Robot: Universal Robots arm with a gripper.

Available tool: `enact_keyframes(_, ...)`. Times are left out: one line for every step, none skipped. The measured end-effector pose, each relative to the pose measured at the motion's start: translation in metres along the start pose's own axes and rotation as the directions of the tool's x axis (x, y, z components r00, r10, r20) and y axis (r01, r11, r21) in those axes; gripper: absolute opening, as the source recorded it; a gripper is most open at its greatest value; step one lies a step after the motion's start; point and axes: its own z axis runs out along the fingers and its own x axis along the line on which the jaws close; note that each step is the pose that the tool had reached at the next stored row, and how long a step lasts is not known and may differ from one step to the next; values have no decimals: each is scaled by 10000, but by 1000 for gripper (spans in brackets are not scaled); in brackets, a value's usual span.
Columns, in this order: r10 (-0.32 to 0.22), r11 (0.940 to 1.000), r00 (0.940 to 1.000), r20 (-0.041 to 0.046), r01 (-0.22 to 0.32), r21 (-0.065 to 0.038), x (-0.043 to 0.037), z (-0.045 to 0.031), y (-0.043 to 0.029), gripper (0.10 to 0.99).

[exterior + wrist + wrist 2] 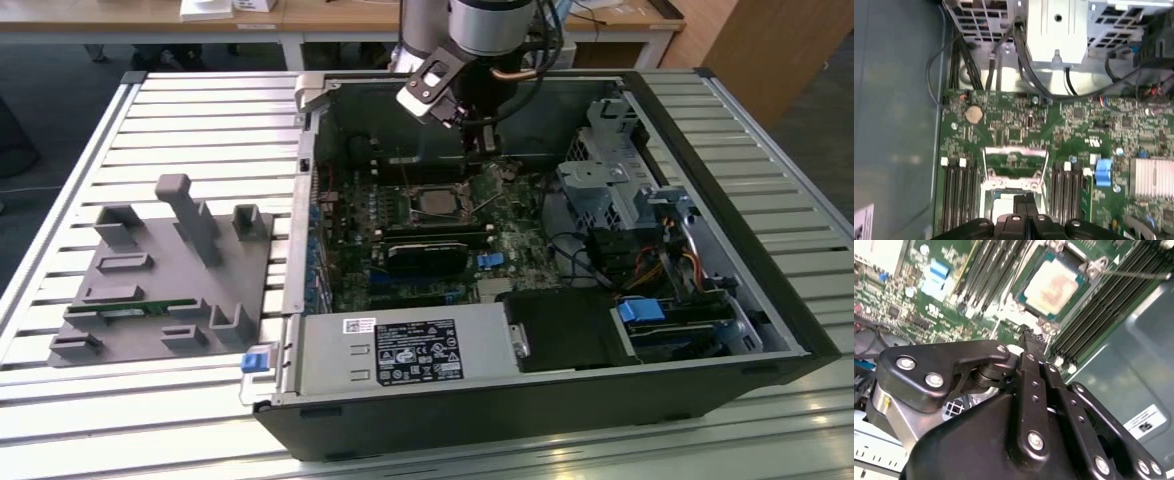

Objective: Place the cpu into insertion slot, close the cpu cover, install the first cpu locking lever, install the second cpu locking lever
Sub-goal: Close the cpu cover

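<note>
The cpu [1054,287], a pale silver square, lies flat in the insertion slot [1023,299] on the green motherboard; the exterior view shows it at the board's middle [437,203]. The cpu cover [1015,150], a thin metal frame with an open window, stands lifted beyond the slot, off the chip. A thin wire locking lever [1134,274] sticks out from the slot's corner, unlatched. My gripper [1030,337] hangs just over the slot's near edge beside the cpu, fingers shut together with nothing between them. It is also seen from outside inside the case [477,150].
Black memory slots [959,185] flank the socket on both sides. A blue clip [1102,170], a finned heat sink [1154,177] and a metal drive cage [1056,30] with cables stand nearby. A grey fixture [160,270] sits on the table at the exterior view's left.
</note>
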Motion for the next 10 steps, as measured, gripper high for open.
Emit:
enact_keyframes(-7, 10000, 10000, -7, 7, 18, -1, 3, 34, 106)
enact_keyframes(-8, 10000, 10000, -6, 8, 29, -1, 6, 59, 106)
enact_keyframes(-9, 10000, 10000, -5, 9, 38, 0, 10, 82, 106)
enact_keyframes(-10, 10000, 10000, -6, 10, 44, 2, 15, 102, 106)
enact_keyframes(-10, 10000, 10000, -5, 10, 51, 6, 18, 123, 106)
enact_keyframes(-10, 10000, 10000, -7, 10, 57, 8, 21, 142, 106)
enact_keyframes(-9, 10000, 10000, -7, 9, 61, 10, 25, 158, 106)
enact_keyframes(-10, 10000, 10000, -5, 10, 67, 15, 28, 174, 106)
enact_keyframes(-12, 10000, 10000, -4, 12, 70, 20, 33, 188, 106)
enact_keyframes(-17, 10000, 10000, -4, 17, 71, 23, 40, 200, 106)
